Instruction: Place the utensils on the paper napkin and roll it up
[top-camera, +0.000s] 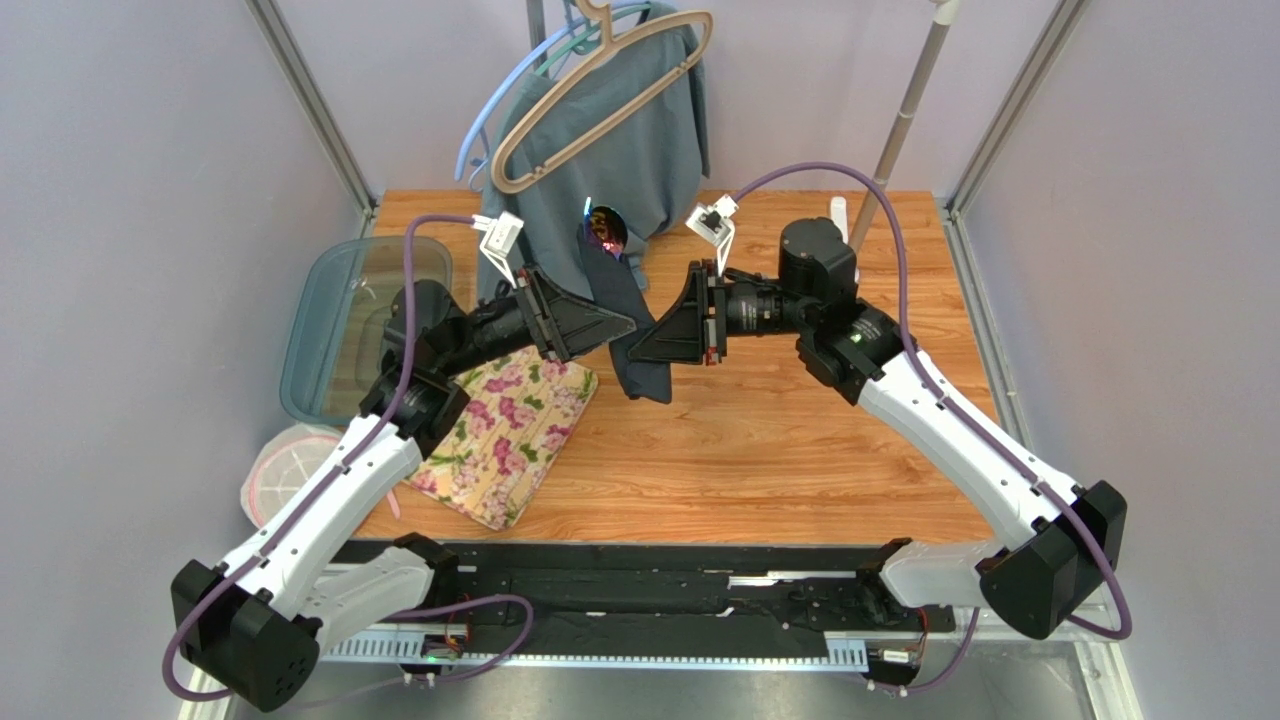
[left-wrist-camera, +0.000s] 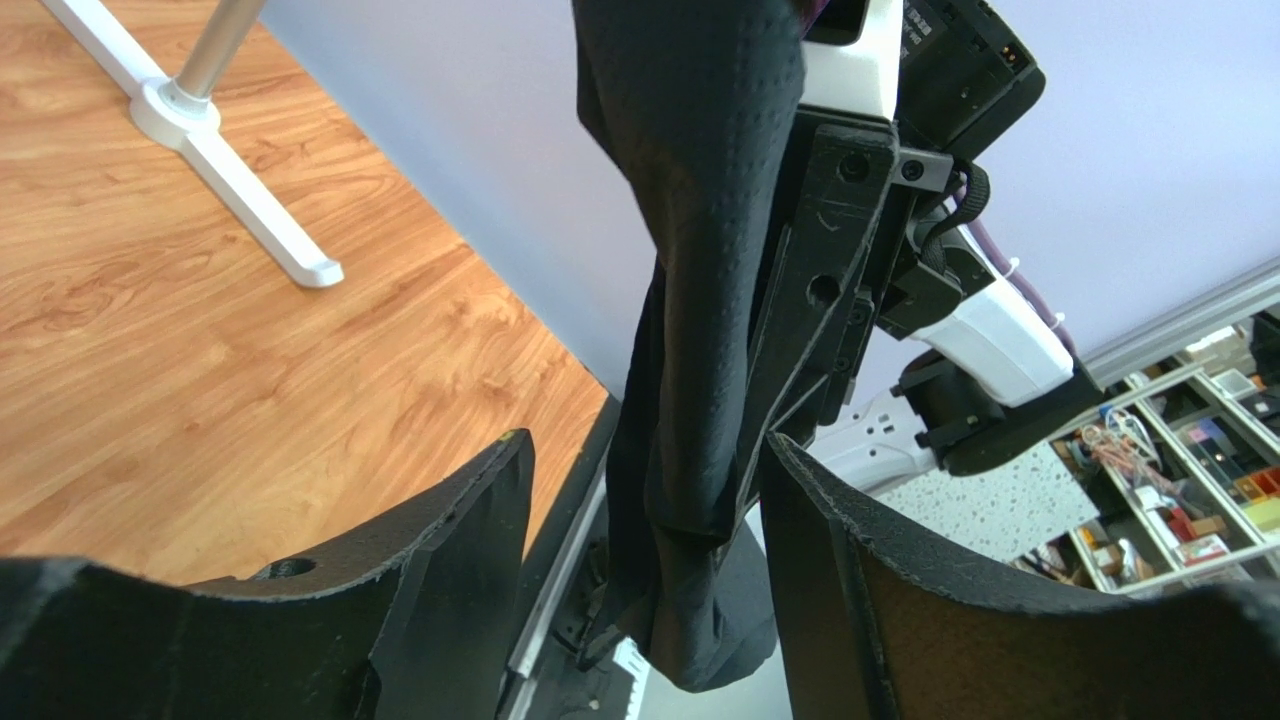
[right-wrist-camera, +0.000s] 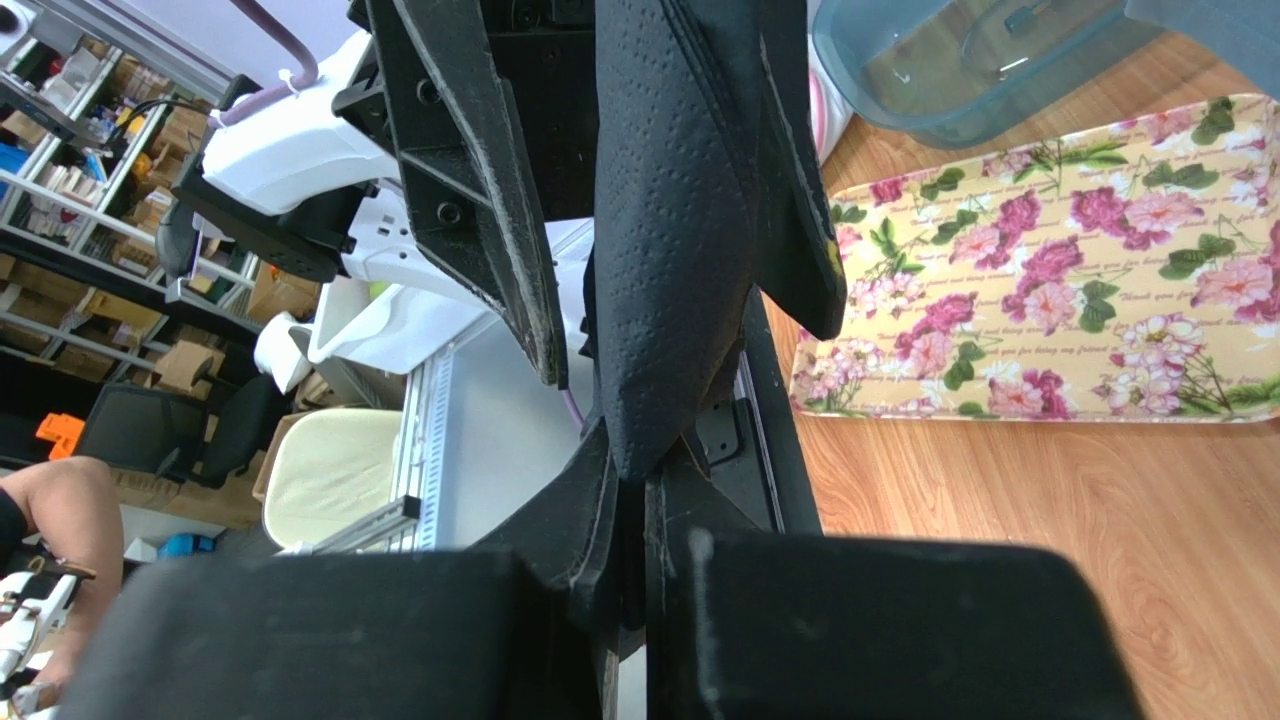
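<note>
The black paper napkin (top-camera: 643, 369) hangs as a long rolled bundle above the middle of the table, between the two arms. An iridescent utensil (top-camera: 607, 227) end pokes out of its top; the rest of the utensils are hidden inside. My right gripper (right-wrist-camera: 639, 473) is shut on the napkin (right-wrist-camera: 661, 225), pinching its embossed roll. My left gripper (left-wrist-camera: 646, 450) is open, its two fingers standing on either side of the napkin (left-wrist-camera: 691, 225) without touching it. In the top view, the left gripper (top-camera: 604, 321) and right gripper (top-camera: 649, 342) face each other almost tip to tip.
A floral mat (top-camera: 511, 435) lies under the left arm. A clear teal container (top-camera: 338, 323) and a pink-rimmed dish (top-camera: 283, 468) sit at the left edge. A grey-teal garment (top-camera: 631, 135) hangs on hangers at the back, beside a white stand pole (top-camera: 902, 120).
</note>
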